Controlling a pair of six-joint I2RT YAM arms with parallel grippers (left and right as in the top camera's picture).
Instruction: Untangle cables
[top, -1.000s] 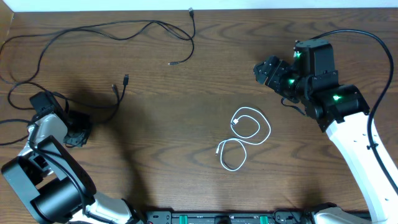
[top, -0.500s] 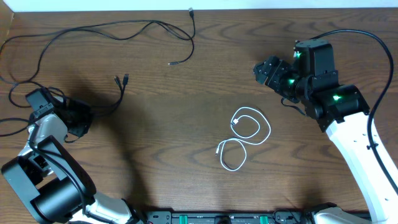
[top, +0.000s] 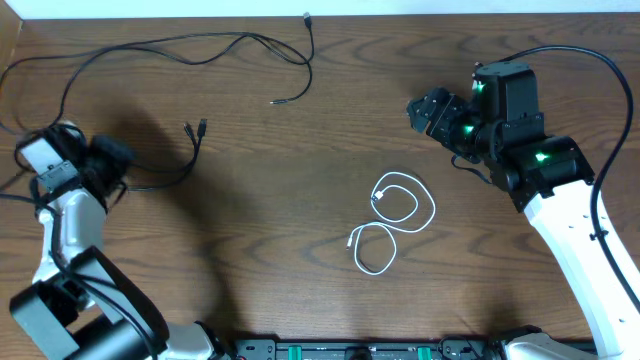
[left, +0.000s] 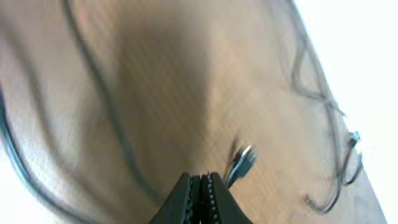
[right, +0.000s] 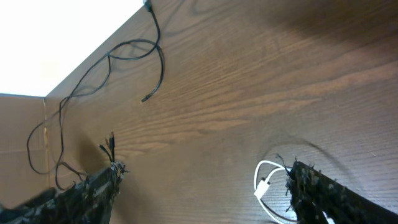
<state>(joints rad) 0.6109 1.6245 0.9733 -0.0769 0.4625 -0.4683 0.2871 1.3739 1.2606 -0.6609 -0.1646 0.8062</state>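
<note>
A long black cable (top: 150, 45) loops across the far left of the table, with one plug (top: 273, 101) near the middle. A second black cable (top: 190, 160) lies nearer my left gripper (top: 122, 165), its plug ends (top: 195, 127) side by side. In the left wrist view that gripper (left: 200, 180) is shut, with no cord visible between its fingers, and a plug (left: 245, 157) lies just past the tips. The white cable (top: 400, 215) is coiled in two loops at mid-table. My right gripper (top: 425, 108) hovers open behind it; its wrist view shows the white cable (right: 267, 180) beside the right finger (right: 317, 190).
Thick black robot wires (top: 560, 55) arc over the right arm and trail at the far left edge (top: 15, 195). The table's back edge (top: 400, 14) meets a white wall. The robot base rail (top: 360, 350) runs along the front edge.
My left gripper has moved away from the front edge toward the far left, still shut. One plug end of the nearer black cable shifted slightly. The right arm has not moved.
</note>
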